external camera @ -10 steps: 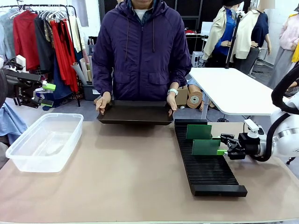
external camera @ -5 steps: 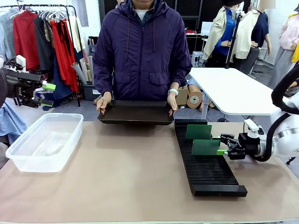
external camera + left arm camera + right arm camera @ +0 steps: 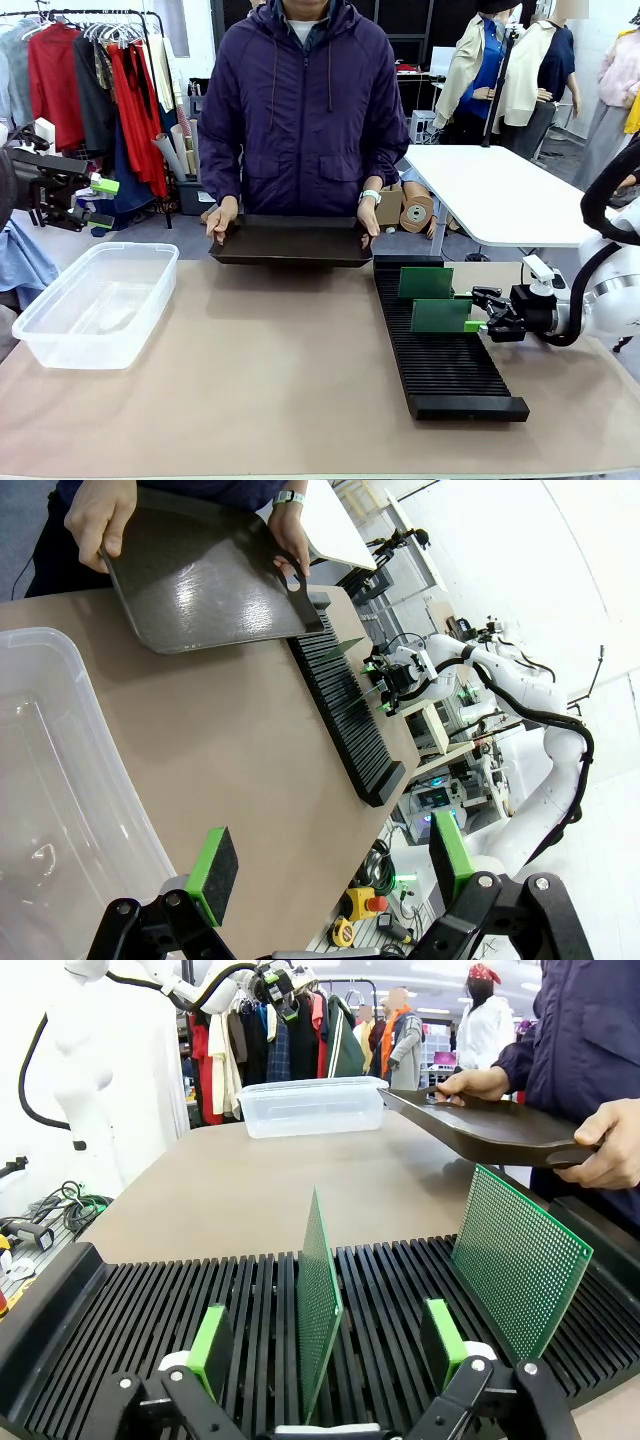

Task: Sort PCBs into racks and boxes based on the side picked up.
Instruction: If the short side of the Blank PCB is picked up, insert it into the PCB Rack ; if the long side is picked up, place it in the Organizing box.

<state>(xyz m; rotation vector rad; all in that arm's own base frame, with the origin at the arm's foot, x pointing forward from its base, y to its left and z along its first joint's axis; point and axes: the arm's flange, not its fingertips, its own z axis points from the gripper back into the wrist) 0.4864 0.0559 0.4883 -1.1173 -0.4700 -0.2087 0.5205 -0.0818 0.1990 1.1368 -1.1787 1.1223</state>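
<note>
Right gripper (image 3: 322, 1355): jaws released, straddling a thin green rectangular PCB (image 3: 318, 1305) upright in the ribbed black rack (image 3: 438, 350).
Left gripper (image 3: 335, 852): jaws released, empty.

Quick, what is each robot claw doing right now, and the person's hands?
Left gripper: open, holding nothing.
Right gripper: open, pads either side of a PCB standing in the rack.
Person's hands: both holding the dark tray.

**Table and its load**

A tan table (image 3: 270, 380) carried a clear box (image 3: 98, 302) near its left edge and a long black rack (image 3: 445, 345) toward its right edge, running from the far edge toward the near edge. The two lay well apart, with bare tabletop between them.
</note>
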